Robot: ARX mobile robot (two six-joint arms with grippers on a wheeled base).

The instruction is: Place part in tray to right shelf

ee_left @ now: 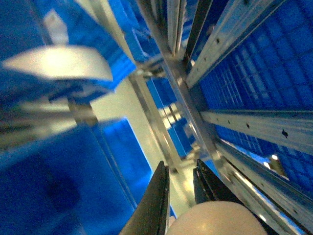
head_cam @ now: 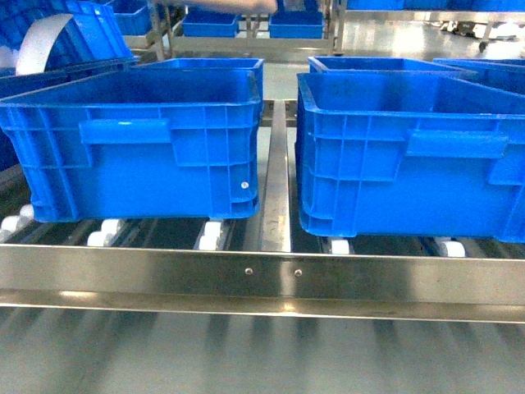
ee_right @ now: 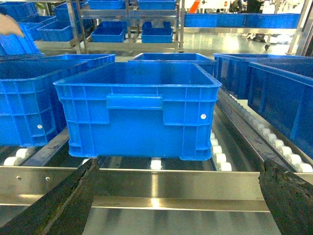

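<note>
the right shelf (head_cam: pixel 262 271) fills the head view – a stainless-steel rack with a flat front rail and rows of small white rollers (head_cam: pixel 210 236) behind it. two large blue crates sit on the rollers, the left crate (head_cam: pixel 139 148) and the right crate (head_cam: pixel 410 156), apart, with a steel divider rail (head_cam: pixel 277 176) running back between them; more blue crates stand behind.

in the right wrist view the right gripper (ee_right: pixel 176 196) hangs in front of the rail with its jaws spread wide, one dark finger (ee_right: pixel 63 200) at the lower left and the other at the lower right, nothing between them. a blue crate (ee_right: pixel 139 110) sits straight ahead on the rollers.

the left wrist view is tilted and blurred (shelf rails and blue crates streak across it). the left gripper (ee_left: pixel 180 196) shows two dark fingers close together – a narrow gap between them, a pale rounded thing (ee_left: pixel 215 220) at the bottom edge; whether they pinch it cannot be told.

the part and the tray cannot be made out in any view.
</note>
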